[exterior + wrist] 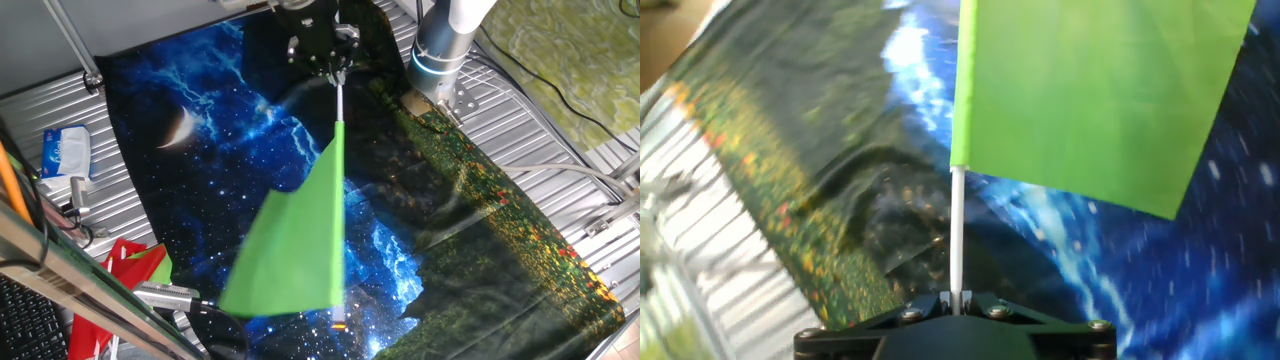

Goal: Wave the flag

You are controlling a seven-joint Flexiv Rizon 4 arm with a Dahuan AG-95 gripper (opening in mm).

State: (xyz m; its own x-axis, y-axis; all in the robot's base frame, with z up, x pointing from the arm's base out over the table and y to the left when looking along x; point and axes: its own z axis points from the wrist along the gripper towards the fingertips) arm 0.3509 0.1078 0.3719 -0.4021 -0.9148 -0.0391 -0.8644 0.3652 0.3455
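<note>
The flag is a lime-green cloth on a thin white stick. It hangs in the air over the starry mat, blurred. My gripper is at the top middle of the fixed view, shut on the stick's end. In the hand view the gripper clamps the white stick between its two fingers, and the green cloth spreads to the right above it.
A red and green cloth with white sticks lies at the lower left. A blue and white packet sits on the left. The arm's base stands at the top right. Metal slats edge the mat.
</note>
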